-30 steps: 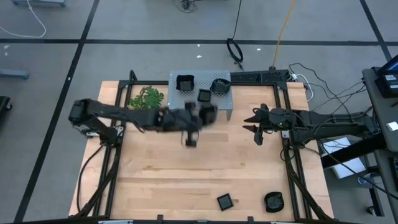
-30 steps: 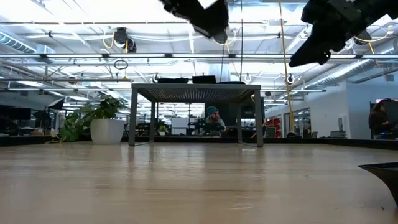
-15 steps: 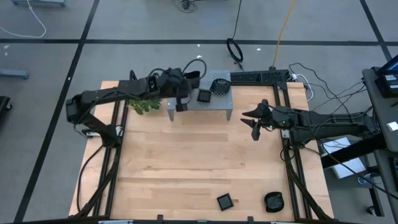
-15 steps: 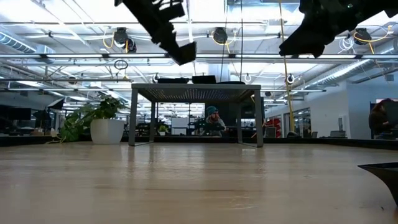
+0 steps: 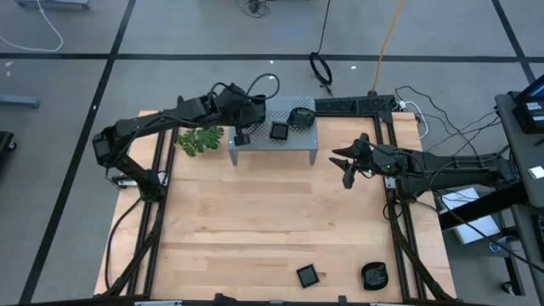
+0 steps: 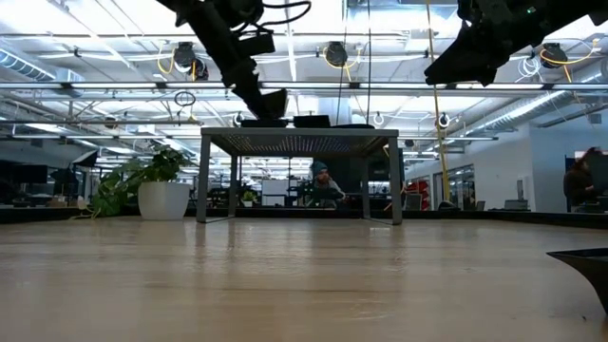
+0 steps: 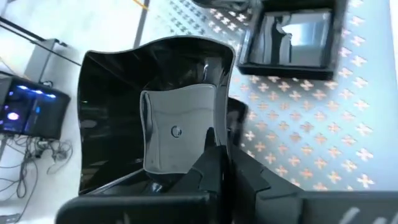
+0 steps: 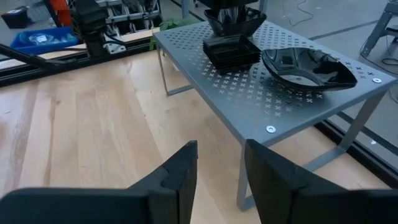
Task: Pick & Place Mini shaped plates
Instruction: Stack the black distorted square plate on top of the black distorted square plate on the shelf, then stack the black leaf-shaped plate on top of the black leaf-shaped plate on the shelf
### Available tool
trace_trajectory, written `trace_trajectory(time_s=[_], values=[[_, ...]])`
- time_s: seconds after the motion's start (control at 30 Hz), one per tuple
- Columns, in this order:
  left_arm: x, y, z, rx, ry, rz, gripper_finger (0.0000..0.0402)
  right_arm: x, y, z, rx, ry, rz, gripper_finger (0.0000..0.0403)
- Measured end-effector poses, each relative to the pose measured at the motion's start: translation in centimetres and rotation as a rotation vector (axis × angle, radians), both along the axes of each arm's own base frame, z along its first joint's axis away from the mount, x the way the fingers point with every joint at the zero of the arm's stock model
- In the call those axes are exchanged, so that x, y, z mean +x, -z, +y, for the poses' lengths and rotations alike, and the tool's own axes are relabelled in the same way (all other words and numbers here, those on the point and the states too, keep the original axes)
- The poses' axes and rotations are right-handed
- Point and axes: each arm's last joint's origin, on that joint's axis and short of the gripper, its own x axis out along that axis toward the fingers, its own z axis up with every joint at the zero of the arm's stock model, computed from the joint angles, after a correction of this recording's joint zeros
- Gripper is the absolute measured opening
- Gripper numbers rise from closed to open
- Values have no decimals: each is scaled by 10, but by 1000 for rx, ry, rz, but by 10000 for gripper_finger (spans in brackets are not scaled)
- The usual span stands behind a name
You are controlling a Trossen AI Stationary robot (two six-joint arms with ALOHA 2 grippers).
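At the far edge of the pale wooden table [image 5: 272, 221], over the left end of the grey perforated metal stand [image 5: 293, 140]: left gripper [image 5: 241, 136], fingers pinched together on the rim of a glossy black square dish with wavy raised walls [image 7: 155, 112], seen close in the left wrist view with the rim running between the two dark fingers. Just beside that dish on the stand top, a flat black square plate [image 5: 279, 131]; next along toward the right end, a rounded black scalloped dish [image 5: 300, 116], both apart from the left gripper. Right beside the stand's left end, partly under the left arm, a green leafy sprig [image 5: 199, 140].

Off the stand's right end, raised above the table, right gripper [image 5: 347, 170], fingers standing apart with nothing between them, well clear of every plate; its wrist view looks across at the stand.

Near the front edge of the table, well apart from both grippers, a small black square plate [image 5: 307, 274] and, to its right, a rounded black dish [image 5: 374, 274].
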Motion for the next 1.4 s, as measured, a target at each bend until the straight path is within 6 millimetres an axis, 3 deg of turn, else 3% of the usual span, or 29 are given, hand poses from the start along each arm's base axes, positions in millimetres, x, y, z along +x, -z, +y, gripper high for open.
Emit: trace_trajectory(time_s=[0.6, 0.93, 1.13, 1.27, 1.4], values=[[-5, 4, 1, -4, 20, 68, 5, 0, 0, 0, 0, 1, 0, 121], [-4, 4, -1, -6, 22, 66, 72, 0, 0, 0, 1, -1, 0, 121], [0, 3, -7, 2, 41, 54, 85, 0, 0, 0, 5, -10, 3, 121], [7, 0, -16, 35, 51, 30, 85, 1, 2, 4, 71, -127, 8, 121], [15, -5, -30, 139, -9, 18, 86, -1, 6, 11, 253, -279, 30, 121]])
